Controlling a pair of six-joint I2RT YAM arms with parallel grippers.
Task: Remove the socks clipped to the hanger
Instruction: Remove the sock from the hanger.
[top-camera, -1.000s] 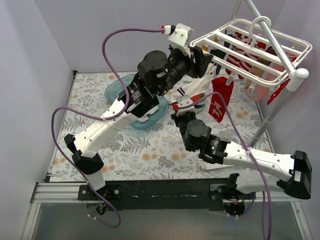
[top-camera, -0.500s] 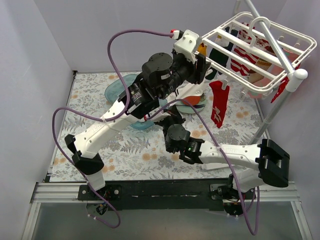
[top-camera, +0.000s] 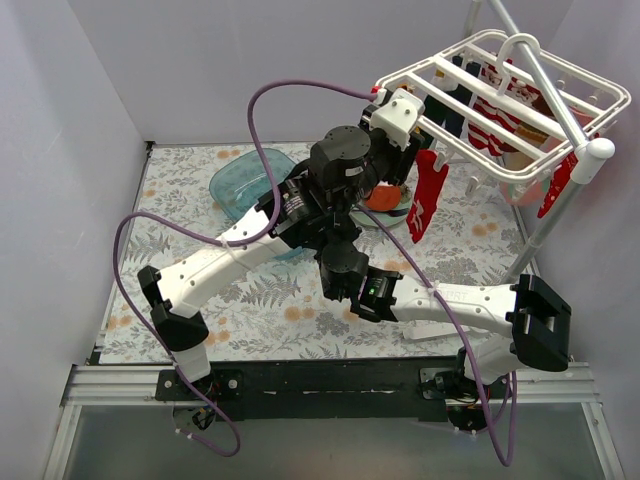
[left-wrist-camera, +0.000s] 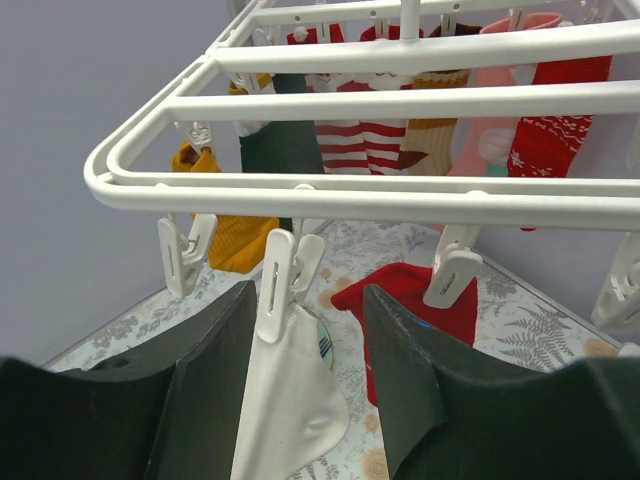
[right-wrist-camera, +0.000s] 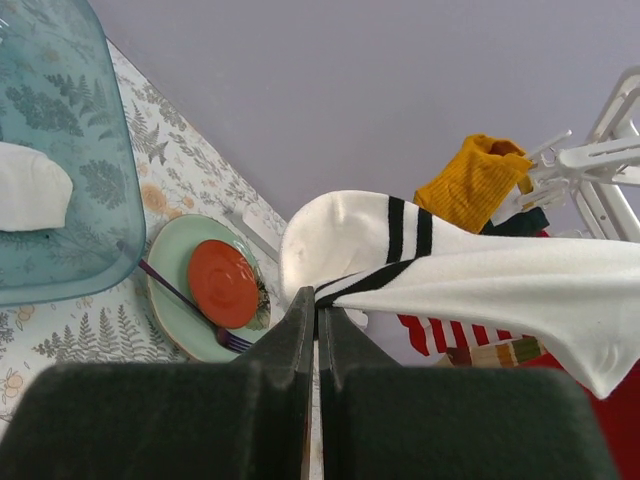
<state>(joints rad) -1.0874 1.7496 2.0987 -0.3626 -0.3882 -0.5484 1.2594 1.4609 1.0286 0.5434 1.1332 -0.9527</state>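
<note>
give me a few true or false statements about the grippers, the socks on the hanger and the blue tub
1. The right gripper is shut on a white striped sock. True.
2. The left gripper is clamped on a bar of the hanger. False: its fingers are apart, either side of a clip that holds a clipped white sock.
3. The blue tub has nothing in it. False: a white fabric piece lies inside.
4. A mustard sock hangs from the hanger. True.
</note>
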